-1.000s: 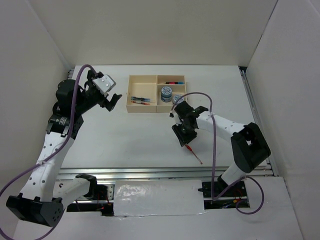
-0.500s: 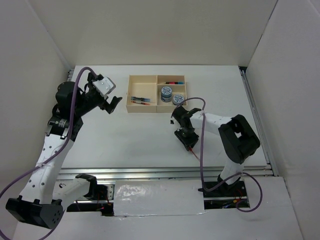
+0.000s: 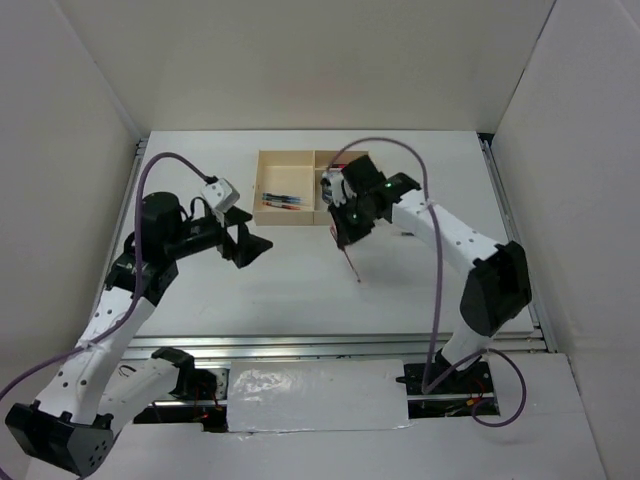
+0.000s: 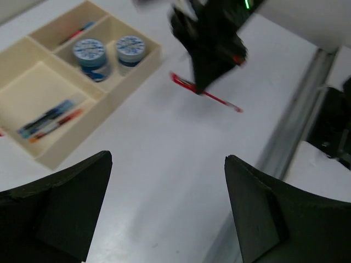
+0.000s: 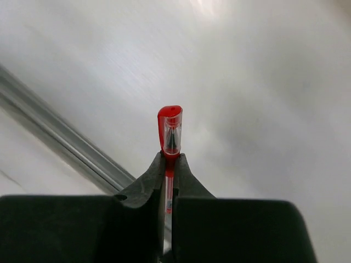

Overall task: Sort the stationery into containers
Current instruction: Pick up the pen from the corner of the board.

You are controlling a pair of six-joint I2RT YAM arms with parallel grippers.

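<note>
My right gripper (image 3: 346,232) is shut on a thin red pen (image 3: 352,263) and holds it above the table, just in front of the beige wooden tray (image 3: 290,216). The pen's capped end (image 5: 170,129) sticks out past the closed fingers; it also shows in the left wrist view (image 4: 208,95). The tray's large section holds several pens (image 4: 48,120). One small section holds two blue-white lidded tubs (image 4: 90,52), the other the highlighters (image 4: 79,32). My left gripper (image 3: 255,245) is open and empty, to the left of the tray's front.
A metal rail (image 3: 330,343) runs along the table's near edge. White walls enclose the table at the left, back and right. The right arm's purple cable (image 3: 436,250) loops above the table.
My right gripper has lifted the red pen off the table and carried it back toward the tray. My left arm has swung down and right, closer to the table's middle.
</note>
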